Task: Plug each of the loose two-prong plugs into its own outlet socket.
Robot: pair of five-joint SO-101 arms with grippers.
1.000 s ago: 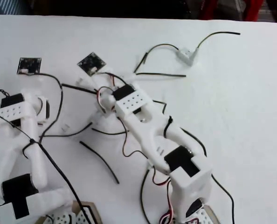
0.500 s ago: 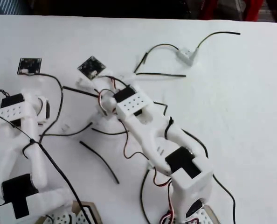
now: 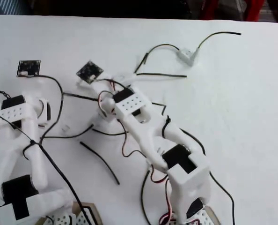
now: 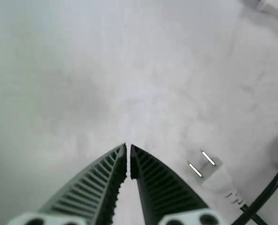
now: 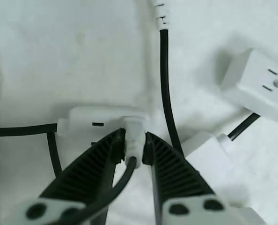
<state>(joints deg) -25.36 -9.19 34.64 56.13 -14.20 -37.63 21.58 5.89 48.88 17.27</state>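
Left gripper (image 4: 128, 152), fingers together and empty, beside a loose two-prong plug (image 4: 208, 169), not yet plugged. Right gripper (image 5: 134, 136) clamps a white plug (image 5: 133, 146) against an outlet socket (image 5: 90, 123); seating uncertain. Beyond, another socket (image 5: 259, 83) stands vacant.

The bench (image 3: 251, 117) is white. Both arms (image 3: 17, 140) are white with black blocks, and the right arm (image 3: 148, 136) carries red wires (image 3: 125, 147). The cords (image 5: 166, 84) are black. The left tool (image 4: 128, 149) is grey-green and ribbed, the right tool (image 5: 134, 137) dark and ribbed. The plug (image 5: 132, 149) in the right tool is white. The loose plug (image 4: 214, 176) is white with silver prongs. The socket (image 5: 258, 84) is white. The boards (image 3: 29, 68) are black.
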